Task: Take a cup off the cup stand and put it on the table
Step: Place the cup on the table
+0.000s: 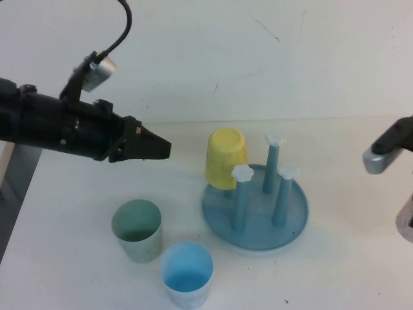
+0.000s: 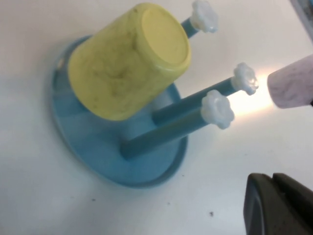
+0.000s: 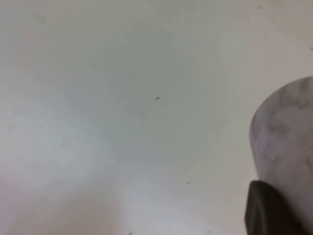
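The pale pink marbled cup point(image 3: 286, 132) is in my right gripper point(image 3: 293, 200), one dark finger point(image 3: 266, 210) pressed against its wall, over bare table at the far right. Only its edge point(image 1: 406, 227) shows in the high view, and it also shows in the left wrist view point(image 2: 292, 88). The blue cup stand point(image 1: 255, 206) holds a yellow cup point(image 1: 226, 158) upside down on one peg; three white-capped pegs are bare. My left gripper point(image 1: 162, 150) is shut and empty, hovering left of the stand; it shows in the left wrist view too point(image 2: 274, 196).
A green cup point(image 1: 137, 230) and a blue cup point(image 1: 187, 274) stand upright on the white table point(image 1: 335, 271) in front of the left arm, left of the stand. The stand's base point(image 2: 98, 156) is left of centre in the left wrist view.
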{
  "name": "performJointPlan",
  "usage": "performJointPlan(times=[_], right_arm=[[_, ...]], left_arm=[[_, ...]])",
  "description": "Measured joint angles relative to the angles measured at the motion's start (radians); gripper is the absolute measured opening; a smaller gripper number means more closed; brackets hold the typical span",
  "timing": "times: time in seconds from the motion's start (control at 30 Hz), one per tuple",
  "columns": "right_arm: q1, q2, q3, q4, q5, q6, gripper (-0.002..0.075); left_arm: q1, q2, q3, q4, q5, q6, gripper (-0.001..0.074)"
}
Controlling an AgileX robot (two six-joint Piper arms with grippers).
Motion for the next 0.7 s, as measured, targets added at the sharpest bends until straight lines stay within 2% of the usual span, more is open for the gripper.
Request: performJointPlan(times=[0.17,0.47,0.7], right_arm=[[0.062,0.132,-0.105,-0.105,0.002,0.061,0.0025],[0.066,0.327,-0.162,-0.141,-0.017,0.11,0.0025],[0.066,0.332,-0.167,-0.128,-0.04,0.115,0.0028]], left_arm=[[0.0,-0.114,0.0,0.149,-0.101,-0.065,-0.0001],[0.0,-0.343,0.0,0.423,-0.195,-0.229,-0.0001],[0.0,-0.415,0.0,0.471,-0.201,-0.28,-0.0001]])
